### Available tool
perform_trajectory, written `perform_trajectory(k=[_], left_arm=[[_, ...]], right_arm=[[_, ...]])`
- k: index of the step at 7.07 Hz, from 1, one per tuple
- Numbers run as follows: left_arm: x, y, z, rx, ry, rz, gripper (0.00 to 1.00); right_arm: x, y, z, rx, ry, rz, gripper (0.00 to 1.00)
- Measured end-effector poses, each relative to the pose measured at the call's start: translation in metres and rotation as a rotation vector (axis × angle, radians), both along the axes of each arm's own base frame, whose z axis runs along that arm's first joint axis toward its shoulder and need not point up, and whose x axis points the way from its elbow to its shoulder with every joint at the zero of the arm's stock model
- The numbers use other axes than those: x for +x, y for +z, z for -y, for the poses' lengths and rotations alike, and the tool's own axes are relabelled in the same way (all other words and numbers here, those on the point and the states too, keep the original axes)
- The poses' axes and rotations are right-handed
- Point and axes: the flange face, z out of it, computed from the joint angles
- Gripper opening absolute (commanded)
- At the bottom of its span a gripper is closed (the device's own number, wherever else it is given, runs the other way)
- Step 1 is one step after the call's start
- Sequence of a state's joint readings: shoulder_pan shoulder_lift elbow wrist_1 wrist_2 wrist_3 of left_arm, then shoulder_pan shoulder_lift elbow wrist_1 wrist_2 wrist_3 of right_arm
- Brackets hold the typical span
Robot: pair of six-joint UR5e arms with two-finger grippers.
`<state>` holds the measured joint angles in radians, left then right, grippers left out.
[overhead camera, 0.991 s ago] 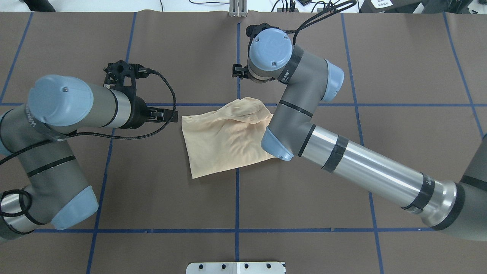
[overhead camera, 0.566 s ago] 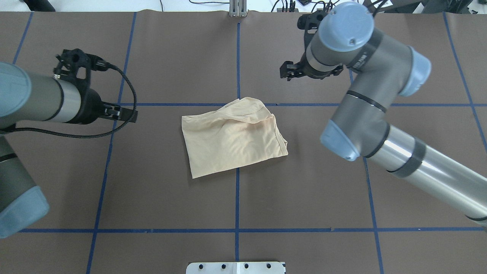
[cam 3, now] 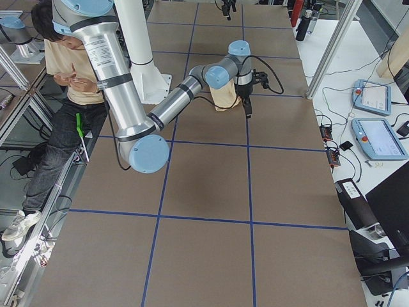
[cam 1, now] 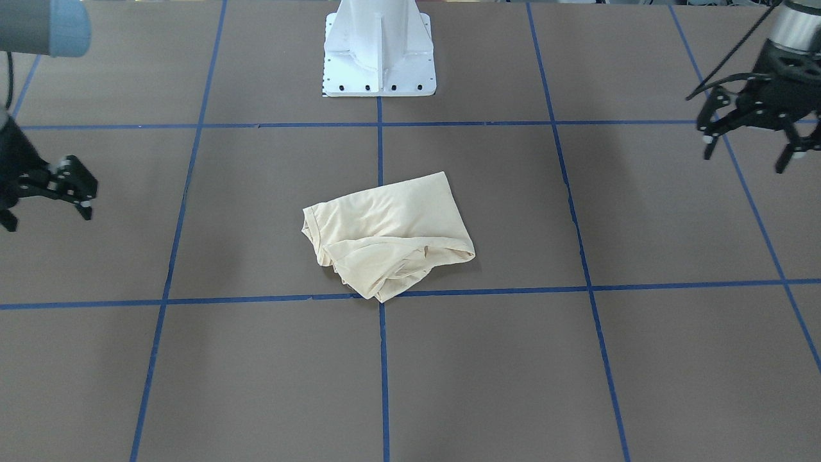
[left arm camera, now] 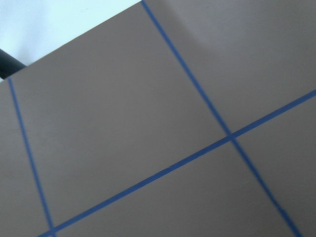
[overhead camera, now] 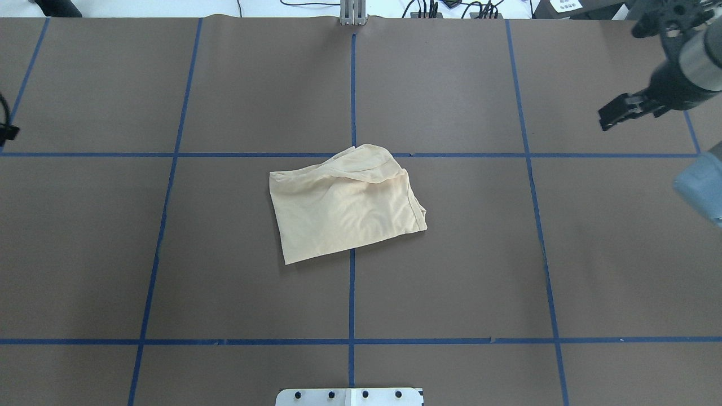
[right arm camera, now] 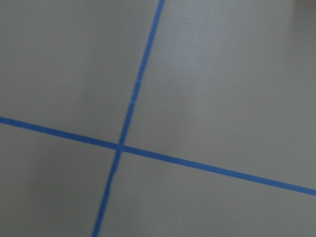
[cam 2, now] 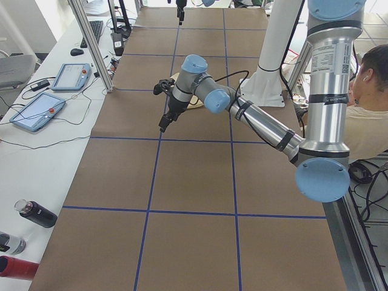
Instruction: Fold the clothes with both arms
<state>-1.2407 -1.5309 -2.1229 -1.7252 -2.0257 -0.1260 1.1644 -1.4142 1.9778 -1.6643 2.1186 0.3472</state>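
Both wrist views show bare mat and blue tape, with no fingers and no cloth in frame.

Left gripper: jaws apart, empty, hanging over the mat far out on my left. The overhead view cuts it down to a black sliver at the frame edge.

Right gripper: jaws apart, empty, far out on my right. The overhead view shows it side-on, so the gap can't be read there.

Shirt: a compact folded bundle at table centre, flat on the mat and touching neither gripper. It straddles the centre tape line, with more of it on my left half, and its far corner reaches the cross line.

It lies inward from both tools, well apart from each. Its long axis runs across the table, with the right end skewed slightly away from me. Neither arm is clearly nearer, though the overhead view hints at the right.

My read is that any further fold or tidy-up means both arms coming in toward centre along that axis.

Hard to read:
- The print, neck label and sleeves are out of sight, presumably tucked inside.
- The far edge is rumpled, with a loose lapped layer whose make-up I can't tell.
- In the side views my own arms cover most of the shirt.

A person sits beside the table near my base.
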Motion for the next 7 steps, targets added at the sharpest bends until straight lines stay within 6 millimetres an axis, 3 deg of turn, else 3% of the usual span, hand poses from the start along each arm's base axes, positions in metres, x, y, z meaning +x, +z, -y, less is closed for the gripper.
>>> perform_trajectory(k=[1,2,3,4,5,6,7], left_arm=[[-0.061,0.048,0.01,-0.008,0.032,0.032,1.0],[-0.109,0.093,0.014,-0.021,0.053,0.057,1.0],[-0.138,0.13,0.012,-0.048,0.062,0.074,1.0],[-0.154,0.164,0.005,-0.1,0.059,0.078,1.0],[-0.171,0.194,-0.005,-0.156,0.035,0.071,1.0],[-0.186,0.212,-0.013,-0.198,0.004,0.055,1.0],[-0.188,0.224,-0.018,-0.24,-0.008,-0.006,1.0]], right_arm=[[0.061,0.054,-0.017,-0.015,-0.037,-0.017,1.0],[0.112,0.107,-0.044,-0.043,-0.048,-0.024,1.0],[0.154,0.16,-0.082,-0.083,-0.037,-0.01,1.0],[0.181,0.214,-0.121,-0.141,-0.017,0.014,1.0],[0.194,0.257,-0.147,-0.182,0.002,0.026,1.0],[0.199,0.28,-0.156,-0.178,0.013,0.03,1.0],[0.201,0.284,-0.149,-0.154,0.021,0.032,1.0]])
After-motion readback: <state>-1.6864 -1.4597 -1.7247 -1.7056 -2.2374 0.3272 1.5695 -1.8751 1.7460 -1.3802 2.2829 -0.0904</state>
